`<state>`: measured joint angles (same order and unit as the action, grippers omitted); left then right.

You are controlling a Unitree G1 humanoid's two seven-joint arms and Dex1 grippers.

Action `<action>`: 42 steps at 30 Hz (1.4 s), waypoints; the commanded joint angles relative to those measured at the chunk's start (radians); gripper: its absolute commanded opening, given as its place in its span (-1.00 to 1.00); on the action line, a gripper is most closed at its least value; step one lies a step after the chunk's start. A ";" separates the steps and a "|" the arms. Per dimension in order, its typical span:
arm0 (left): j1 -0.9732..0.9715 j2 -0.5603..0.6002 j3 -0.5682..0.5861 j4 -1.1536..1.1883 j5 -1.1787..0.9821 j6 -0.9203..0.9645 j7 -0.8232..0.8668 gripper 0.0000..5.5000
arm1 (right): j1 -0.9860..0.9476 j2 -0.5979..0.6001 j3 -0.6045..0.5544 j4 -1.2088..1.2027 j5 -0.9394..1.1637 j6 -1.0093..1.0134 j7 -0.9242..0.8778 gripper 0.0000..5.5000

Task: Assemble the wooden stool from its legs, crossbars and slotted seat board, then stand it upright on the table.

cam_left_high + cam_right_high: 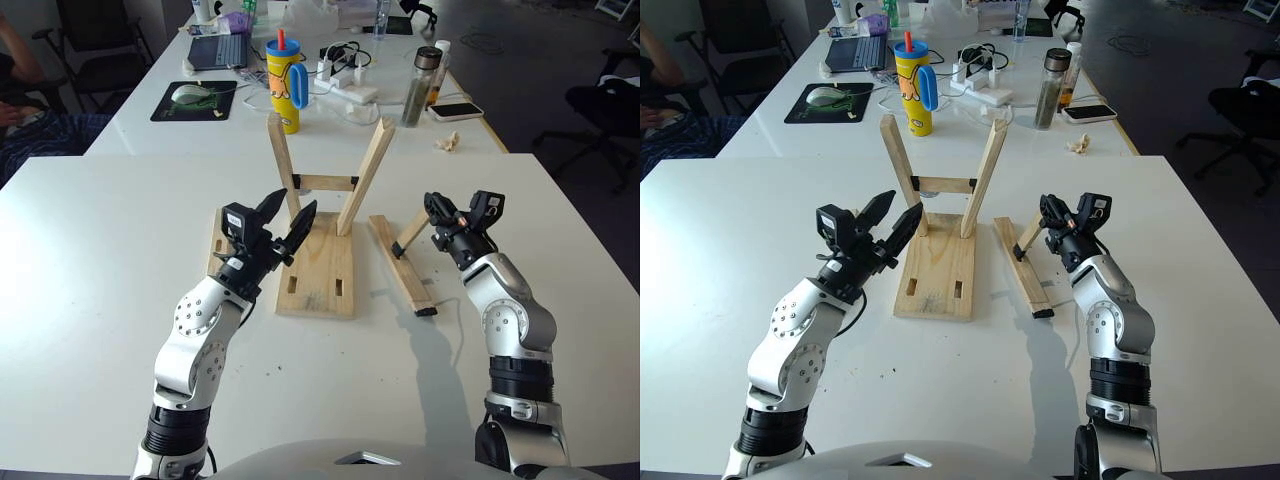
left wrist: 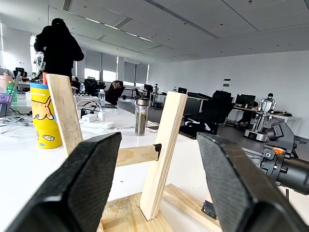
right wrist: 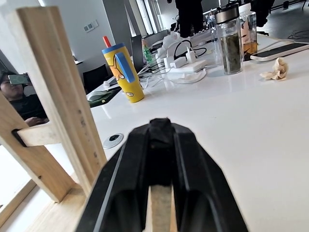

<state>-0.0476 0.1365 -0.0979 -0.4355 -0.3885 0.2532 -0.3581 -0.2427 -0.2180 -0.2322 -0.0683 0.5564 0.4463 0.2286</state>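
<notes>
Head view: a pale wooden slotted seat board [image 1: 318,275] lies flat on the white desk [image 1: 100,250]. Two pale wooden legs [image 1: 366,175], joined by a short wooden crossbar [image 1: 325,183], stand splayed at its far end. The black left end effector [image 1: 290,222], fingers apart, hides the board's left edge. Beside the board lies a second wooden leg frame [image 1: 405,270].

Left wrist view: a tall yellow plastic cup [image 2: 43,116] stands behind the legs.

Right wrist view: the black right end effector [image 3: 159,128] is clamped on the leg frame, whose wood is mostly hidden.

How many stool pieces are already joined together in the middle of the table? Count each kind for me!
Upright legs: 2
Crossbar between them: 1
Slotted seat board: 1
Total: 4
</notes>
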 commanded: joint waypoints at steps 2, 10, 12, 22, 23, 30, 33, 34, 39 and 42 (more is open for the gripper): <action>-0.021 0.016 0.001 0.004 0.002 0.017 -0.009 0.06 | 0.005 0.014 0.009 -0.005 -0.033 -0.014 -0.016 -0.85; -0.009 0.021 0.002 -0.001 0.003 0.020 -0.012 0.06 | 0.011 0.014 -0.003 -0.008 -0.052 -0.016 -0.026 -0.85; -0.012 0.020 0.002 0.001 0.003 0.020 -0.011 0.06 | 0.016 0.013 0.005 0.005 -0.063 -0.023 -0.021 -0.85; -0.027 0.021 0.001 0.010 0.004 0.020 -0.013 0.06 | 0.017 0.039 0.062 0.077 -0.140 -0.135 0.013 -0.85; -0.027 0.020 -0.001 0.011 0.005 0.020 -0.014 0.06 | 0.023 0.040 0.068 0.080 -0.150 -0.149 0.015 -0.85; -0.012 0.019 -0.005 0.005 0.008 0.016 -0.010 0.06 | 0.060 0.051 0.113 0.076 -0.202 -0.229 0.039 -0.85; -0.014 0.018 -0.004 0.005 0.008 0.016 -0.008 0.06 | 0.092 0.049 0.133 0.082 -0.239 -0.265 0.046 -0.85; -0.016 0.018 -0.003 0.007 0.008 0.017 -0.009 0.06 | 0.108 0.048 0.144 0.082 -0.251 -0.276 0.052 -0.85; -0.009 0.019 0.000 0.007 0.009 0.015 -0.007 0.06 | 0.144 0.045 0.170 0.099 -0.288 -0.316 0.059 -0.85; -0.004 0.019 -0.005 0.005 0.011 0.014 -0.008 0.06 | 0.175 0.036 0.176 0.097 -0.296 -0.324 0.067 -0.85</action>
<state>-0.0627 0.1533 -0.0976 -0.4305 -0.3877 0.2648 -0.3687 -0.1366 -0.1722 -0.0734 -0.0084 0.2865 0.0835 0.2848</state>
